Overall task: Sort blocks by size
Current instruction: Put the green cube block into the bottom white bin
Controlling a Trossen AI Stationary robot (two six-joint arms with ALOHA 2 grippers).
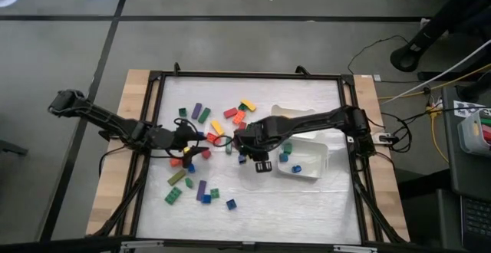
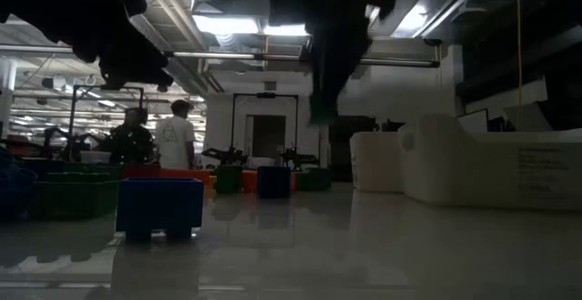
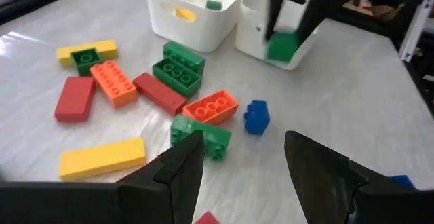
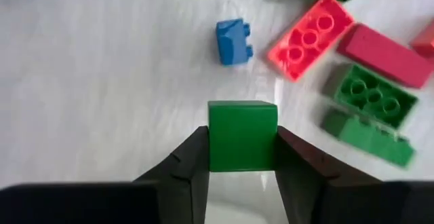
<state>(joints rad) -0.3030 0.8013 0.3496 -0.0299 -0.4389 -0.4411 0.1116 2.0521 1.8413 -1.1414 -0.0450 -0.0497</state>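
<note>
Many coloured blocks lie scattered on the white mat. My right gripper, over the mat's middle, is shut on a small green cube. That cube also shows in the left wrist view and the low view. Under it lie a small blue block, an orange brick and green bricks. My left gripper is open and empty, left of centre. It points at a green brick and the blue block. My right gripper pinches the green cube by two opposite side faces between its two fingers. The fingers come from above, pointing down. The cube sits level and is lifted clear of the mat.
Two white trays stand at the mat's right: one holds a few small blocks, the other lies behind it. More blocks lie at the near left. A black frame rims the mat. People stand far off in the room.
</note>
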